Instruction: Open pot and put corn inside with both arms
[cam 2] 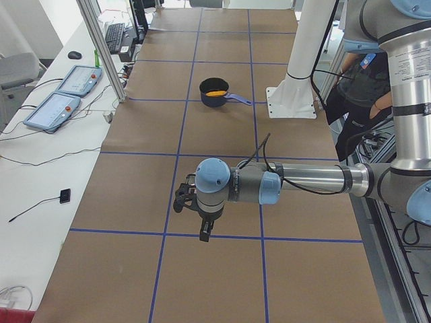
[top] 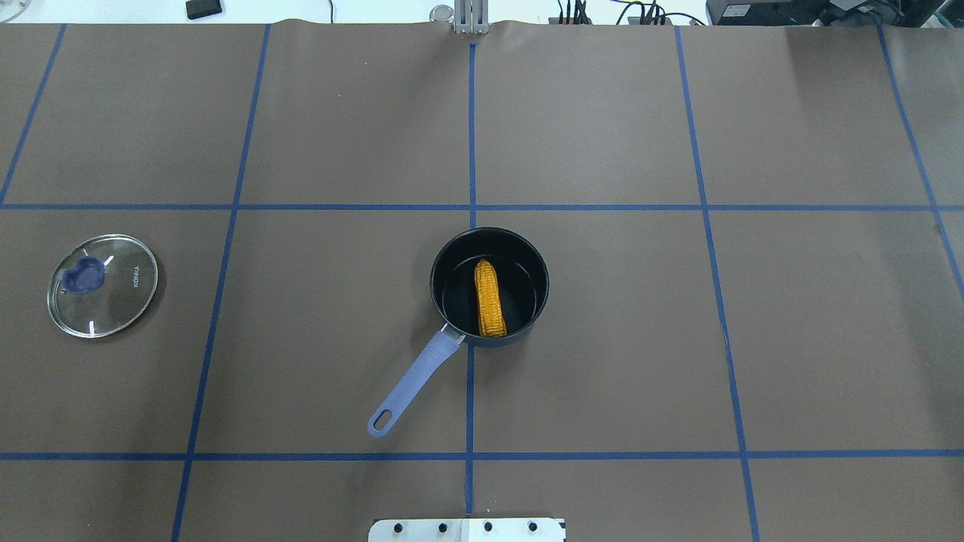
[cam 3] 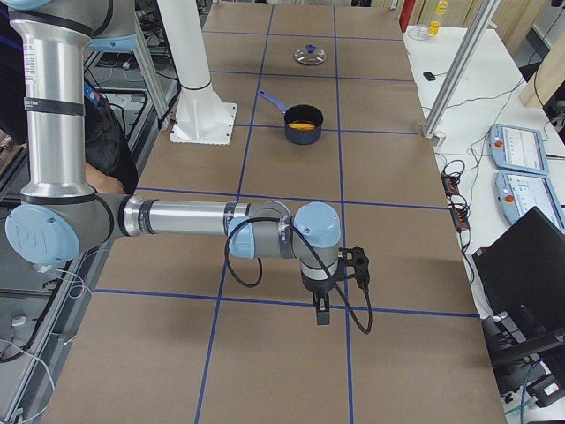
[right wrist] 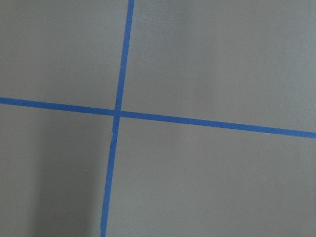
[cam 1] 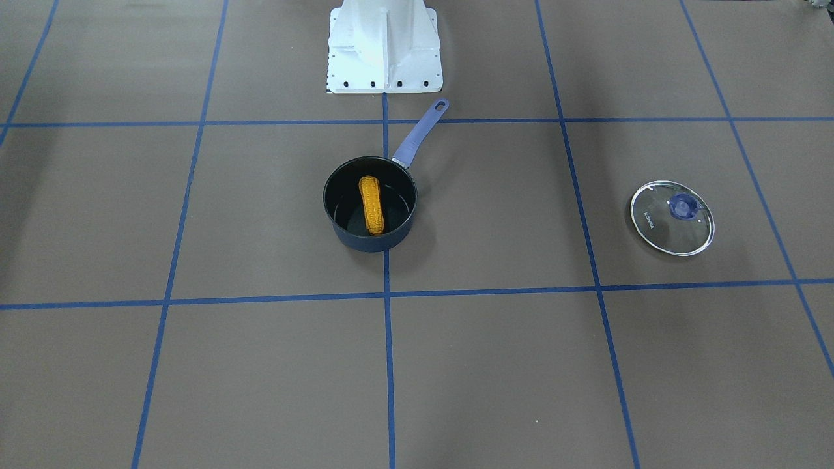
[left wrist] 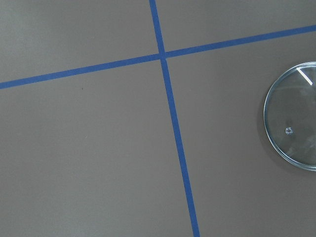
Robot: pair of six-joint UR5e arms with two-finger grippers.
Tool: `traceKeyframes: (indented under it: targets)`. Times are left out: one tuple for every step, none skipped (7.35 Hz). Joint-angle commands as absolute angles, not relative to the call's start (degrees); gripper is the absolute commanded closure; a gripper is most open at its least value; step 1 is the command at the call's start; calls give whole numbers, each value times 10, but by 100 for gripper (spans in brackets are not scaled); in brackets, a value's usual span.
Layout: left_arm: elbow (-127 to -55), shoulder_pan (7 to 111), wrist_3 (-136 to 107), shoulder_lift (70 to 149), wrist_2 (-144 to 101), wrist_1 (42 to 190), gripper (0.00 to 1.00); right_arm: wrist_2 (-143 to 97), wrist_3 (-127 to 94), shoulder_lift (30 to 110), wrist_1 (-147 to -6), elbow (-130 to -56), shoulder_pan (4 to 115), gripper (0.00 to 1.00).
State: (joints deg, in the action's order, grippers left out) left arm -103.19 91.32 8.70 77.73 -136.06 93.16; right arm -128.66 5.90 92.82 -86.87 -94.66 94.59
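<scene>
Well apart from both hands [cam 2: 204, 233] [cam 3: 322, 313], corn [top: 489, 299] inside pot [top: 437, 265]

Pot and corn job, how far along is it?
Done: the lid lies on the table, off the pot, and the corn lies inside it. In hand: nothing; the left arm and right arm hang near the table's ends, far from the pot. Left: nothing apparent.

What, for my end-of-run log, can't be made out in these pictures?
Left gripper: seen only in the exterior left view, so I cannot tell whether it is open or shut.
Right gripper: the same, seen only in the exterior right view.
Lid: the left wrist view's right edge cuts off its knob.
Corn: in the exterior left view, the pot wall hides most of it.
</scene>
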Motion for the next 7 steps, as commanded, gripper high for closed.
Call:
traceKeyframes:
  targets:
    - [-1032,913,87,777,-1361,932,1,-1287,59,928,-868,-947,946,0]
    - [-1032,914,87,777,-1361,931,1,-1287,59,928,-868,-947,946,0]
    - [-1032,914,87,777,-1361,932,1,-1287,59,928,-868,-947,946,0]
    - [-1032,914,87,776,-1361,931,1,-1287,59,929,-868,-947,946,0]
    - [-1032,914,87,772,-1361,931,1,-1287,59,928,-868,-947,945,0]
    - [-1032,915,87,771,-1361,931,1,-1287,59,928,-869,-947,945,0]
    - [-1032,915,87,770,-1361,931,1,-1287,59,928,-869,-947,944,0]
